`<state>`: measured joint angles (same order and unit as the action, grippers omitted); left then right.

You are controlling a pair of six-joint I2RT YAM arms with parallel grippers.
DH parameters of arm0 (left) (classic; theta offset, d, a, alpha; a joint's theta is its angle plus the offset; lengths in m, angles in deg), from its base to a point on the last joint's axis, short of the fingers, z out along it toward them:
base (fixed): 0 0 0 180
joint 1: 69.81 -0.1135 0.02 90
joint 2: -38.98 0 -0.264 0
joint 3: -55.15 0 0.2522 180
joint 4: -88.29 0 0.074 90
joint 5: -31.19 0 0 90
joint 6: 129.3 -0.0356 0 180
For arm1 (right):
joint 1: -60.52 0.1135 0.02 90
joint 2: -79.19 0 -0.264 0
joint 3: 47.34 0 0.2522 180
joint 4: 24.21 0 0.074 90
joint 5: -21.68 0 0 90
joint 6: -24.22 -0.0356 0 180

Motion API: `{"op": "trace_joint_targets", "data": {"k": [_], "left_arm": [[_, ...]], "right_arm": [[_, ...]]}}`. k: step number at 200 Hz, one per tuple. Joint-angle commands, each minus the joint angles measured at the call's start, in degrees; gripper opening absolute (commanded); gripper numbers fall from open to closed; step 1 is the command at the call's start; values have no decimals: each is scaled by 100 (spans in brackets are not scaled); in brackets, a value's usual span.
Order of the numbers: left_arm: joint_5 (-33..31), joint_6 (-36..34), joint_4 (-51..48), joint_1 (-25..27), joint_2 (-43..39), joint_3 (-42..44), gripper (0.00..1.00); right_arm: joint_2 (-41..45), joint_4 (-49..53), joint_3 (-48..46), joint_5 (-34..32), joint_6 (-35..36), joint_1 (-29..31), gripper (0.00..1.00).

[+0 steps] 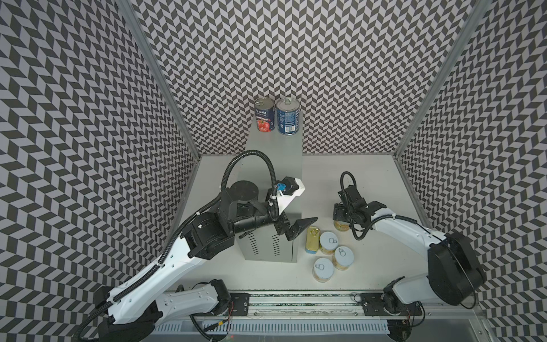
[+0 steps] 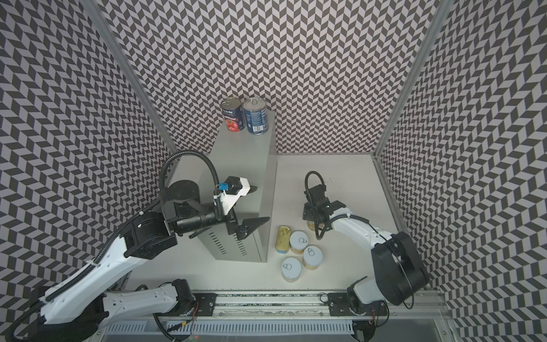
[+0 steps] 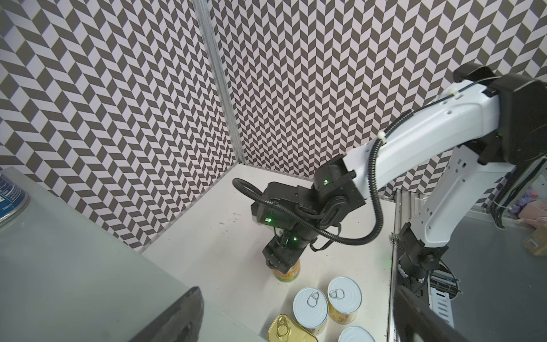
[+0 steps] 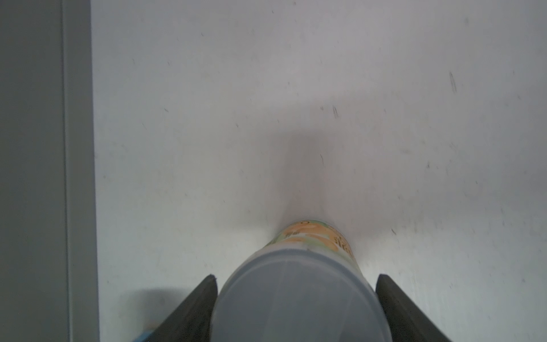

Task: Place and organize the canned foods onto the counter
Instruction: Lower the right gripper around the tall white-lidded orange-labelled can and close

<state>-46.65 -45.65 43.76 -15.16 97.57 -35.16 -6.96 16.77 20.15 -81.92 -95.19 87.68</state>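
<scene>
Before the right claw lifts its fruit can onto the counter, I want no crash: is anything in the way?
The left arm hangs over the near end of the counter, its open left claw at the edge facing the fruit can. Farther back, its middle looks bare.

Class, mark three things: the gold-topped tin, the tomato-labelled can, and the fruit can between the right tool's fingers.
gold-topped tin [image 1: 313, 238]: in a top view, its lid.
tomato can [image 1: 264, 118]: in a top view, its label.
fruit can [image 4: 299, 299]: right wrist view, its lid.
</scene>
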Motion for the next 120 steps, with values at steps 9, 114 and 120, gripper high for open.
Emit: {"op": "trace_joint_targets", "data": {"k": [9,114,120], "left_arm": [[85,-33,176,-34,-89,79,100],[273,8,270,-113,-53,117,100],[271,4,277,-113,-49,129,100]], "right_arm": [[-455,-734,368,-156,446,-49,81],[-449,-1787,-355,44,404,-39,97],[-453,-1883,-408,21,411,-38,97]]}}
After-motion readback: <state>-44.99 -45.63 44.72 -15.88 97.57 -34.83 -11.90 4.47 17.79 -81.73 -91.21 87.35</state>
